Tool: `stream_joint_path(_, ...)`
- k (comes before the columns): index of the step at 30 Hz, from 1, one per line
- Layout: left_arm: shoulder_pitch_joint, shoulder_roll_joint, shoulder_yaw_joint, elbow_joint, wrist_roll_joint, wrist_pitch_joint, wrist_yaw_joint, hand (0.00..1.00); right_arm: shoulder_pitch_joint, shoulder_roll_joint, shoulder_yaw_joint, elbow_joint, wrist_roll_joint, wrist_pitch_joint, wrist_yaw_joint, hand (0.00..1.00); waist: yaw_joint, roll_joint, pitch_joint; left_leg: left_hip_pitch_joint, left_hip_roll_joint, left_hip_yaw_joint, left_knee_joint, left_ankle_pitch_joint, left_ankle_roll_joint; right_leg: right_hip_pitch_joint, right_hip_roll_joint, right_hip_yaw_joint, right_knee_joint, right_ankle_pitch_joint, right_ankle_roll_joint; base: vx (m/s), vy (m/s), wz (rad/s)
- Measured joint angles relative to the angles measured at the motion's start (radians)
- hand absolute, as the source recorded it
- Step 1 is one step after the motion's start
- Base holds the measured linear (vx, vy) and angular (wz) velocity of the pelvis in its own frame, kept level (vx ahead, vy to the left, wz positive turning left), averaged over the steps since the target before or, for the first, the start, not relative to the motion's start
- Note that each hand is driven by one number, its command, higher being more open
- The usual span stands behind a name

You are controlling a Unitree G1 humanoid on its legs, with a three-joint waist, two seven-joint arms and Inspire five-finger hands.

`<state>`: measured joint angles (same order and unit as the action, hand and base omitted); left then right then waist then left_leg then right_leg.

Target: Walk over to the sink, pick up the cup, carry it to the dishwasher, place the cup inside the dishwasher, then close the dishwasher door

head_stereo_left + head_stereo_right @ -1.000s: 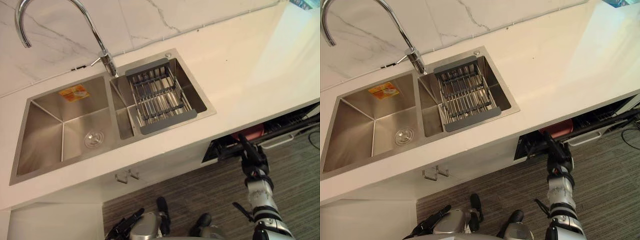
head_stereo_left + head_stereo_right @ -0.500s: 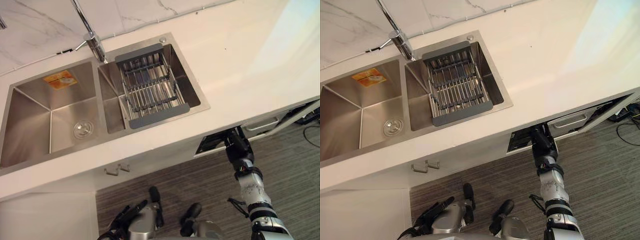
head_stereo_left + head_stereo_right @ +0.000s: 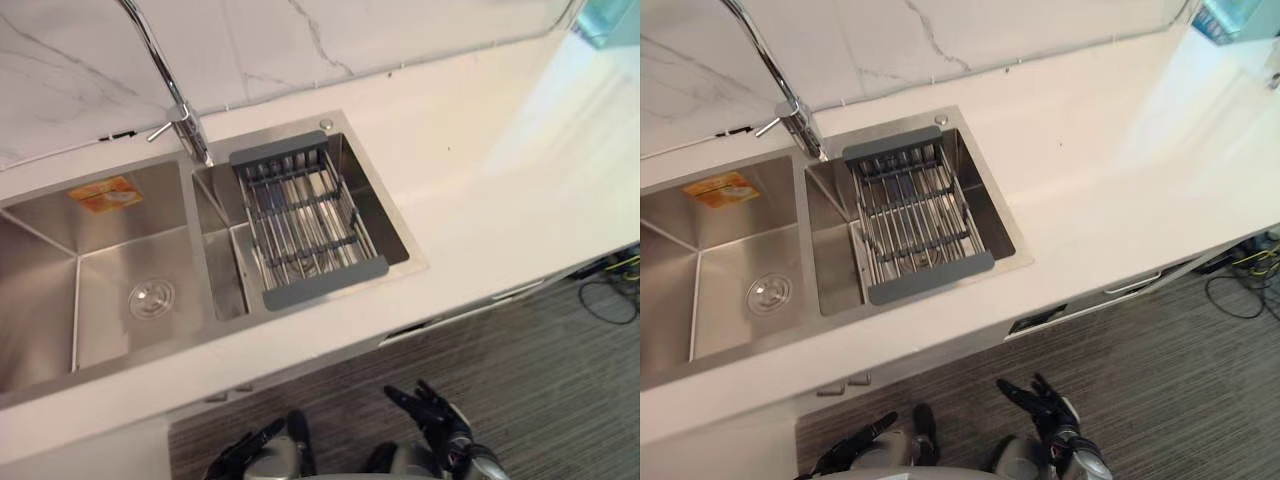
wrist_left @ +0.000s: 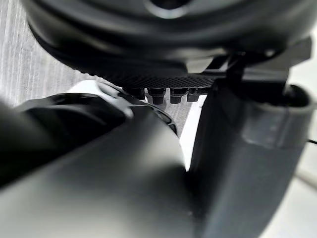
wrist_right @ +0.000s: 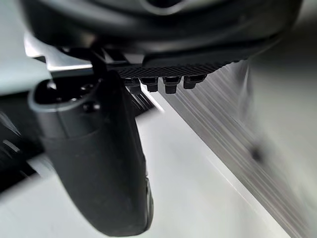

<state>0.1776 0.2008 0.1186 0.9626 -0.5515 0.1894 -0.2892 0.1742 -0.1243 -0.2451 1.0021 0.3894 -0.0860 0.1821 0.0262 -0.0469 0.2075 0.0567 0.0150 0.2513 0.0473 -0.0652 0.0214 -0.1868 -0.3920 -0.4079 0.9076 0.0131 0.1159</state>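
Observation:
The dishwasher door (image 3: 1110, 292) lies almost flush under the white counter's front edge, with its handle (image 3: 1132, 284) showing and a thin dark gap (image 3: 1035, 322) at its left end. My right hand (image 3: 435, 415) hangs low over the striped floor, away from the door, open with fingers spread and holding nothing. Its thumb (image 5: 99, 163) stands free in the right wrist view. My left hand (image 3: 243, 456) hangs by my side at the lower left, fingers relaxed and empty.
A steel double sink (image 3: 60, 225) is set in the white counter (image 3: 500, 170), with a grey dish rack (image 3: 305, 220) over its right basin and a tall faucet (image 3: 180, 115) behind. Cables (image 3: 605, 285) lie on the floor at far right.
The dishwasher door went from ajar, with the rack and something red showing, to nearly flush. My right hand left the door and dropped low. The camera shifted too.

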Motion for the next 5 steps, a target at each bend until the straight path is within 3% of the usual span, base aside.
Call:
stream_joint_path(2,-0.006,0.005,0.0,0.0,-0.001,-0.001,0.027,1.0,0.012,0.035,-0.069,0.046,0.012,0.028,-0.039,1.0,-0.02,0.005,-0.001,0.027,0.037,-0.079,-0.002,-0.013,-0.003,-0.041,0.049,0.043,-0.029,-0.14,0.016,0.32,0.017,1.08)
stream_joint_path(3,-0.009,0.007,0.0,0.001,0.001,0.002,0.034,1.0,0.007,0.05,-0.084,0.042,0.012,0.031,-0.046,1.0,-0.026,0.01,0.0,0.031,0.052,-0.094,-0.003,-0.015,-0.005,-0.052,0.078,0.054,-0.082,-0.161,0.016,0.27,-0.057,0.89)
stream_joint_path(5,-0.04,0.025,0.0,0.016,0.023,0.036,0.049,1.0,-0.01,0.087,-0.116,0.035,-0.007,0.058,-0.092,1.0,-0.042,0.01,-0.002,0.05,0.074,-0.137,-0.002,-0.021,-0.027,-0.037,0.178,0.126,-0.42,-0.162,0.026,0.22,-0.09,0.78)
